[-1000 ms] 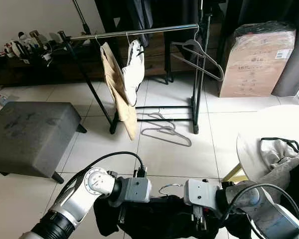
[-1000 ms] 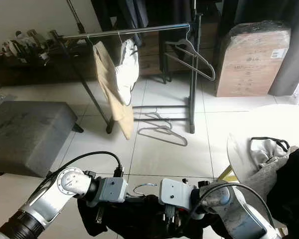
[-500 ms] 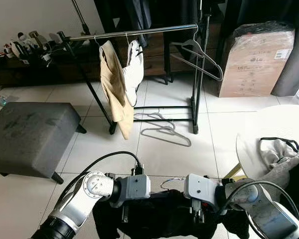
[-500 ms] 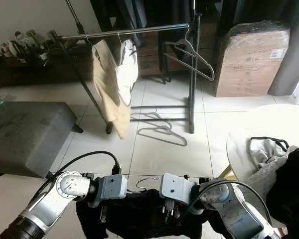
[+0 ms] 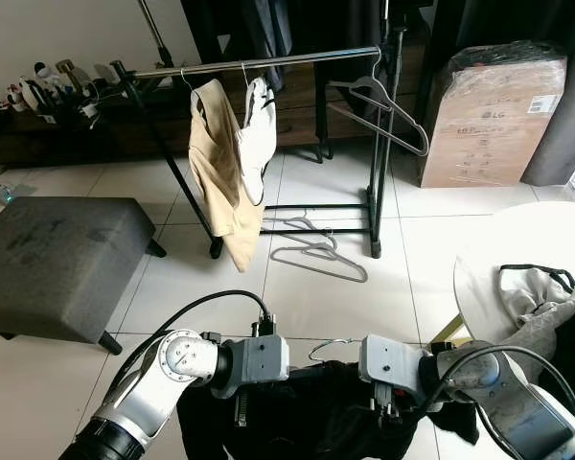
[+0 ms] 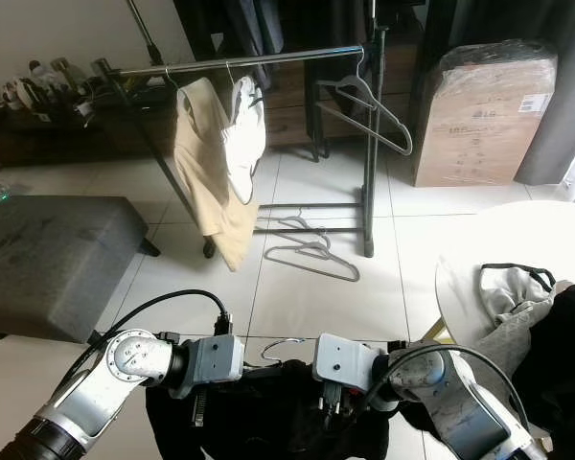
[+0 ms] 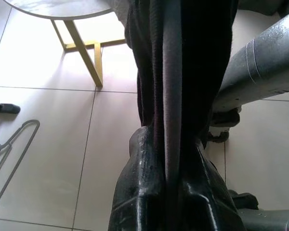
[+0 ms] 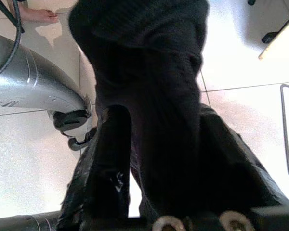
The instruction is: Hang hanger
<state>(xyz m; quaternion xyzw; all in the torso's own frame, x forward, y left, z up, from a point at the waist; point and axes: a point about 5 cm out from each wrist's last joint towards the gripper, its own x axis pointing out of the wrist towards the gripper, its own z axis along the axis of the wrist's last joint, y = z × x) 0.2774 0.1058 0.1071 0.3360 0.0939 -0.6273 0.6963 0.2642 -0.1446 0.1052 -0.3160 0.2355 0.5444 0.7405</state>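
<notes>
Lower centre of frame: left tool (image 7: 171, 192) grips, and right tool (image 8: 135, 192) is open around, a black knitted garment (image 5: 316, 417) carried on a wire hanger (image 5: 333, 346) with a curved metal hook. Upper centre: tubular steel clothes rail (image 5: 268, 60).

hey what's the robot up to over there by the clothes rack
It is holding a black garment on a hanger, whose metal hook sticks up between its wrists. The left gripper clamps the fabric and the right gripper is open around it. The clothes rail ahead, already carrying a tan garment, is not yet reached.
</notes>
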